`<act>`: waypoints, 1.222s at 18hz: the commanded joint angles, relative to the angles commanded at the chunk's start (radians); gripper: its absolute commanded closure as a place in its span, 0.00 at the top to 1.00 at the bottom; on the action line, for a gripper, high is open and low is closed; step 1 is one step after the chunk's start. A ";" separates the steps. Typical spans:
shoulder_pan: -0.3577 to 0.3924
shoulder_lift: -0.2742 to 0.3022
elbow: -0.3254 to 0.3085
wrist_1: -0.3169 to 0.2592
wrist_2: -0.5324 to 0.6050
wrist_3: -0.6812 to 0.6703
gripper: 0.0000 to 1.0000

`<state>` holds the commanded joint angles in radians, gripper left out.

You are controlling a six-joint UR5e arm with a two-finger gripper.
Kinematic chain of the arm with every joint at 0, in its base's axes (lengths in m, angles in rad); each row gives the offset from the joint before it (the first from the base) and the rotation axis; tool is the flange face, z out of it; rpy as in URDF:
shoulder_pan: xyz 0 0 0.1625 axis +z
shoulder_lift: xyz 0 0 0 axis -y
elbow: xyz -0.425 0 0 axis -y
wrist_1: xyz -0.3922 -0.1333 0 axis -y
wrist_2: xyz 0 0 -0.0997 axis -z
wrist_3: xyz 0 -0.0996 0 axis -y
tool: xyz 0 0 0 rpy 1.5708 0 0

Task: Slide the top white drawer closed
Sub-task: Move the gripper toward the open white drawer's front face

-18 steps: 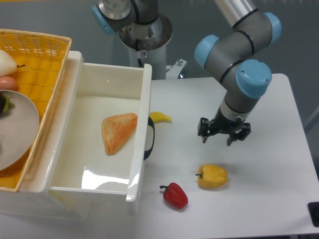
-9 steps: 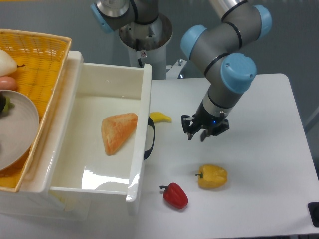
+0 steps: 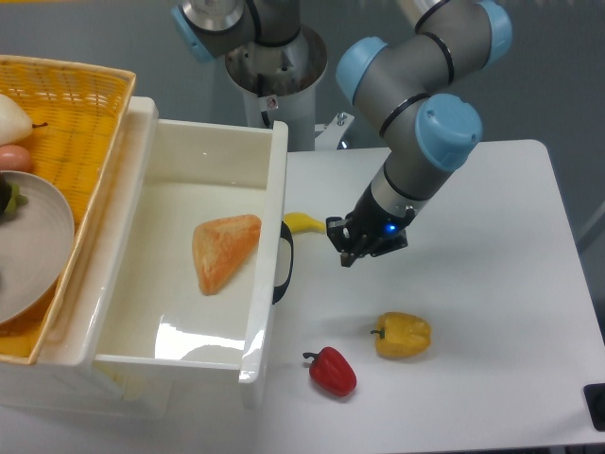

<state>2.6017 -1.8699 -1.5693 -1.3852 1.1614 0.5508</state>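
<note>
My gripper [image 3: 352,248] hangs well above the white table [image 3: 492,284], just to the right of the glossy white plastic top drawer [image 3: 184,270], with a narrow strip of bare table between my fingertips and the drawer's front panel. My fingers are drawn close together; they hold nothing that I can see.

The drawer stands pulled far out of its cabinet, its deep box fully exposed, with an orange wedge-shaped piece of bread [image 3: 223,251] lying on its floor. Its black curved handle [image 3: 284,261] faces me, and a small yellow banana [image 3: 303,223] lies on the table just beside that front, slightly up from my fingertips. A yellow bell pepper [image 3: 403,335] and a red bell pepper [image 3: 332,371] lie nearer the camera, well clear of the drawer's travel.

As I judge it, nothing of the closing itself is done: the drawer is wide open and I am not yet touching it. What remains is to meet the front panel near the handle and push it all the way in, leftward.
</note>
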 joint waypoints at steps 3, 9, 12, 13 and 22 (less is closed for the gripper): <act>-0.008 -0.002 0.000 0.000 -0.064 -0.014 0.06; -0.022 -0.012 0.000 0.000 -0.074 -0.014 0.06; -0.022 -0.012 -0.003 0.000 -0.086 -0.012 0.06; -0.025 -0.012 -0.006 -0.002 -0.088 -0.012 0.06; -0.037 -0.005 -0.006 -0.017 -0.109 -0.012 0.06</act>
<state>2.5648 -1.8745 -1.5754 -1.4020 1.0523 0.5384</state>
